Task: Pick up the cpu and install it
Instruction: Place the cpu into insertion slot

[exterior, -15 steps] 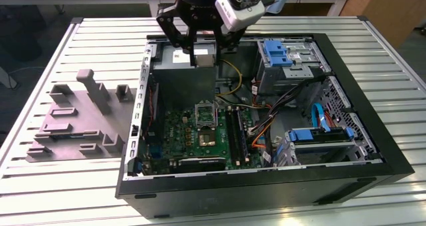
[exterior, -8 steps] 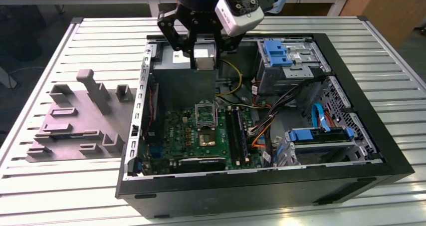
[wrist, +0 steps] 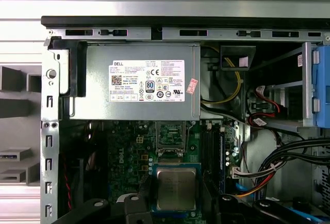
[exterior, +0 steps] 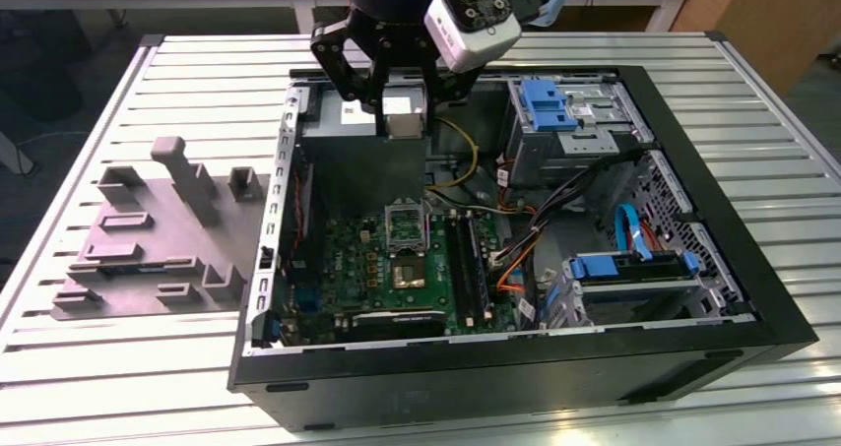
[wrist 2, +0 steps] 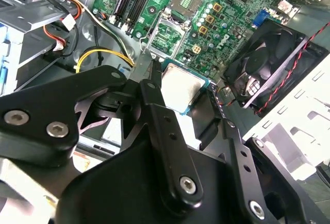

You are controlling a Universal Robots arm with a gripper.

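Note:
My gripper (exterior: 402,121) is shut on the cpu (exterior: 404,124), a small flat silvery-grey square. It hangs in the air over the far end of the open black computer case (exterior: 736,298), above the grey power supply (exterior: 345,118). In both wrist views the cpu (wrist: 176,185) (wrist 2: 181,86) sits between two black fingers (wrist 2: 149,87), metal top facing the first wrist camera. Below it on the green motherboard (exterior: 355,259) lies the metal-framed socket (exterior: 405,220) (wrist: 170,134) (wrist 2: 170,34), its frame raised and its centre uncovered.
A grey-purple plastic tray (exterior: 145,239) with raised blocks lies on the slatted table at the exterior view's left. Inside the case are blue drive brackets (exterior: 546,103), bundled cables (exterior: 526,239), yellow wires (wrist 2: 100,56) and a black fan (wrist 2: 268,69).

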